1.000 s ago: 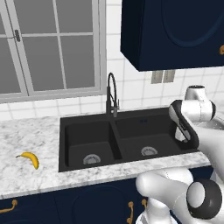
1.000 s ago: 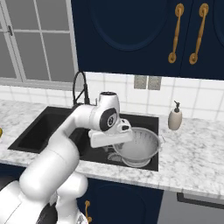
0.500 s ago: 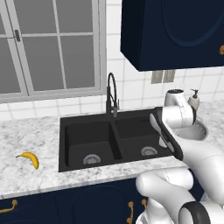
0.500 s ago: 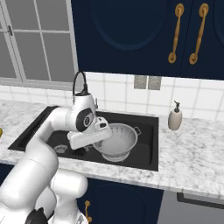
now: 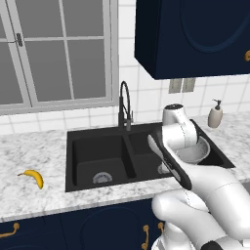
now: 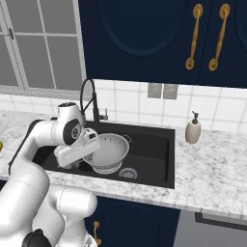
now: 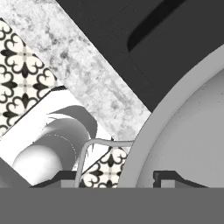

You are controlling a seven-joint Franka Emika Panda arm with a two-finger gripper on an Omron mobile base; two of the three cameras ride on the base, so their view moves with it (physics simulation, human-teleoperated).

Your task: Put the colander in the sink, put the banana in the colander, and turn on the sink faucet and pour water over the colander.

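One colander, one banana and one sink are counted. The colander, pinched at its rim by the gripper, has been carried from above the sink's right side toward its middle; the banana lies left of it.

A: Light is flat and even in both base views; the marbled tabletop reads bright, the black sink swallows detail, no glare.

B: Shadows?

A: Soft ones only, under the colander. Edges are slightly jagged and coarse. The hand view is sharp, tilted, with grey shading on white curves.
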